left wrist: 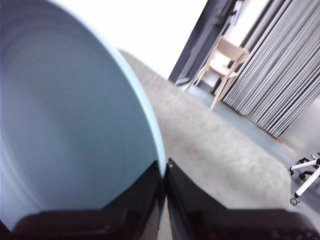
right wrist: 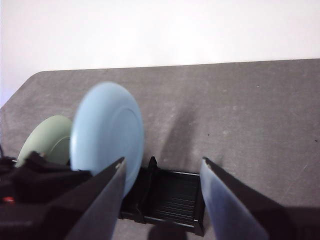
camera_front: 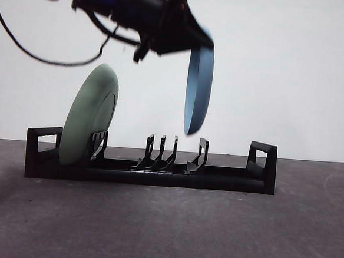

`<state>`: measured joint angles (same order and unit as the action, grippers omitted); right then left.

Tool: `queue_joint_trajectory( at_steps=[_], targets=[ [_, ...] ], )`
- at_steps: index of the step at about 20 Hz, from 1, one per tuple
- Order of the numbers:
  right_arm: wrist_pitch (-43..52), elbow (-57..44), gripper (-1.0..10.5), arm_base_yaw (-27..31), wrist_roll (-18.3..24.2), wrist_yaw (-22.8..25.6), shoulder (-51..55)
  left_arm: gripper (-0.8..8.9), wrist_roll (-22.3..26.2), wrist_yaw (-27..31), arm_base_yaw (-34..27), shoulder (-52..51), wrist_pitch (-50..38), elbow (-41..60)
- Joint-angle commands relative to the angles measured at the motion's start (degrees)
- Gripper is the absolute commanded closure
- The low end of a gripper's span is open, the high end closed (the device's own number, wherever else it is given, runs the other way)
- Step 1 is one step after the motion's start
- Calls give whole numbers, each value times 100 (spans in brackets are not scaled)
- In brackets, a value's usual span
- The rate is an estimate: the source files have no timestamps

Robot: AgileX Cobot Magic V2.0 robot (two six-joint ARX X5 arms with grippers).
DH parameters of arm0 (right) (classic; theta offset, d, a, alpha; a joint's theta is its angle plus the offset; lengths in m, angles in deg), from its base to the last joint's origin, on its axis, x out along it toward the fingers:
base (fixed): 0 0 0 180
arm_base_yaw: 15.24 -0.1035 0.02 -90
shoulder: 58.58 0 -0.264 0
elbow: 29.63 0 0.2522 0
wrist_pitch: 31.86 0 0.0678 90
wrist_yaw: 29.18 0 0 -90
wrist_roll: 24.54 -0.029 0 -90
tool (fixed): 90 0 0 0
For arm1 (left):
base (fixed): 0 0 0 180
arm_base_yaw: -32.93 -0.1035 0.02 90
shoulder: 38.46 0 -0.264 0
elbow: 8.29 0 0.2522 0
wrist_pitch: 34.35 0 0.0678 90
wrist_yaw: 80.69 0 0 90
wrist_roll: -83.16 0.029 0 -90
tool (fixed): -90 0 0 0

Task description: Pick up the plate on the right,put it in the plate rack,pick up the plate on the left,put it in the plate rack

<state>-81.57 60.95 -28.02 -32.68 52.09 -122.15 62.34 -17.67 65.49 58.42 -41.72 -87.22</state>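
Fingers of the left gripper [left wrist: 164,200] pinched on the rim of the round pale-blue plate [camera_front: 198,89], held upright in the air above the long low black plastic plate rack [camera_front: 151,169], over the prongs right of centre. Round sage-green plate [camera_front: 90,116] already leans in the rack's end slot. Right gripper [right wrist: 162,195] jaws wide, empty, waiting. Lower straight, keep plate vertical, rim into a free gap between prongs.
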Motion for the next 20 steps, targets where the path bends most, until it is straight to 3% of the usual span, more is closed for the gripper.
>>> queue_joint_trajectory(
  at_steps=[1, 17, 20],
  targets=[
    [72, 2, 698, 2, 11, 33, -17, 823, -15, -33, -33, 177, -103, 20],
    [105, 2, 698, 2, 9, 28, -17, 804, 675, 140, -26, 417, 1045, 20],
    [103, 2, 698, 2, 9, 26, -17, 628, 754, 149, -24, 417, 1290, 20]
  ],
)
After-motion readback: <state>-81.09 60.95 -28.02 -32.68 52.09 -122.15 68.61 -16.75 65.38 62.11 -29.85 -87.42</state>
